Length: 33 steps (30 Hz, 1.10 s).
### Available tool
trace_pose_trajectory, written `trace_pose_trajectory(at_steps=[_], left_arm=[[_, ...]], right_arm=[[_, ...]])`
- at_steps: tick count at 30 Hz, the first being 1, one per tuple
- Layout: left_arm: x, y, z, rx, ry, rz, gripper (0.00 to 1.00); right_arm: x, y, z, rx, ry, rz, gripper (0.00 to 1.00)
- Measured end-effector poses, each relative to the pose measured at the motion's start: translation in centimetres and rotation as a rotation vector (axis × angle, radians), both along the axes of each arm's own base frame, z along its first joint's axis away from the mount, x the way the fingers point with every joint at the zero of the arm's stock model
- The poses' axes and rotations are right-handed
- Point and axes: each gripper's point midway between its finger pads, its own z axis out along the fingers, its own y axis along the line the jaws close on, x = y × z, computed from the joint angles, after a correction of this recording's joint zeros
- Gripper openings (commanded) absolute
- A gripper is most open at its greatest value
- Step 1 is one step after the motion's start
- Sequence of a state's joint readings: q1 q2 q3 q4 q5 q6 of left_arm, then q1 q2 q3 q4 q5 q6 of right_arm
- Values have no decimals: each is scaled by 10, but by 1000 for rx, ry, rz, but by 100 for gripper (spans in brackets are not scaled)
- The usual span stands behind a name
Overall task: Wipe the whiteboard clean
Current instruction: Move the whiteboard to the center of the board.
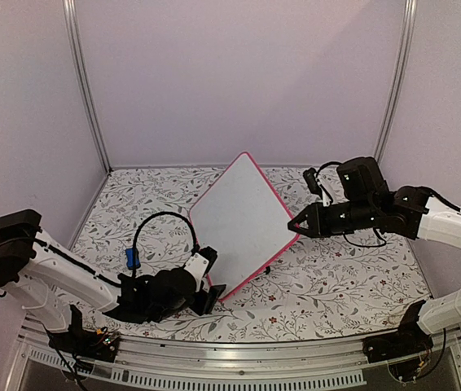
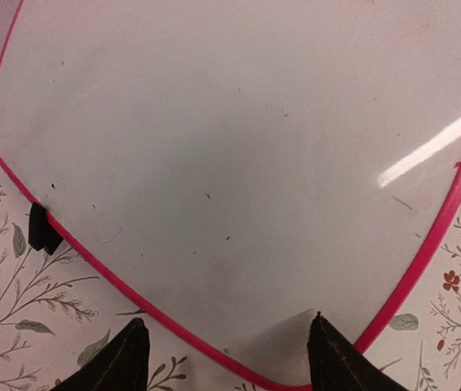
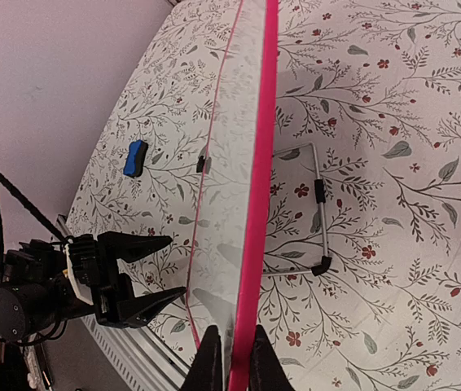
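The whiteboard [image 1: 239, 218] is white with a pink-red frame and stands tilted on one corner in the middle of the table; no writing shows on it. My right gripper [image 1: 296, 226] is shut on its right edge, and the right wrist view shows the two fingers pinching the pink frame [image 3: 256, 163] at my gripper [image 3: 237, 346]. My left gripper [image 1: 212, 295] is open and empty at the board's lower corner. In the left wrist view the board [image 2: 230, 147] fills the frame, with my gripper [image 2: 227, 324] just before its bottom rim.
A small blue eraser block [image 1: 132, 259] lies on the flowered tablecloth left of the board, also seen in the right wrist view [image 3: 135, 157]. A wire stand with black feet [image 3: 320, 212] lies behind the board. Walls and metal posts [image 1: 85, 81] enclose the table.
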<state>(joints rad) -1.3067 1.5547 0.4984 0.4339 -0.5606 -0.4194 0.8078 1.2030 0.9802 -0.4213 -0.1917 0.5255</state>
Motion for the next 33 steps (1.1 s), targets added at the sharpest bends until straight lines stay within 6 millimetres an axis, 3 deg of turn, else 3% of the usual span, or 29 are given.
trace_pose_trajectory(at_steps=[8, 14, 33], left_arm=[[0, 1, 7, -24, -7, 6, 70], [0, 14, 16, -72, -16, 38, 71], [-3, 24, 2, -64, 3, 86, 71]], right_arm=[[-7, 4, -1, 10, 48, 7, 0], [-3, 3, 14, 2, 45, -5, 0], [40, 8, 62, -45, 5, -33, 0]])
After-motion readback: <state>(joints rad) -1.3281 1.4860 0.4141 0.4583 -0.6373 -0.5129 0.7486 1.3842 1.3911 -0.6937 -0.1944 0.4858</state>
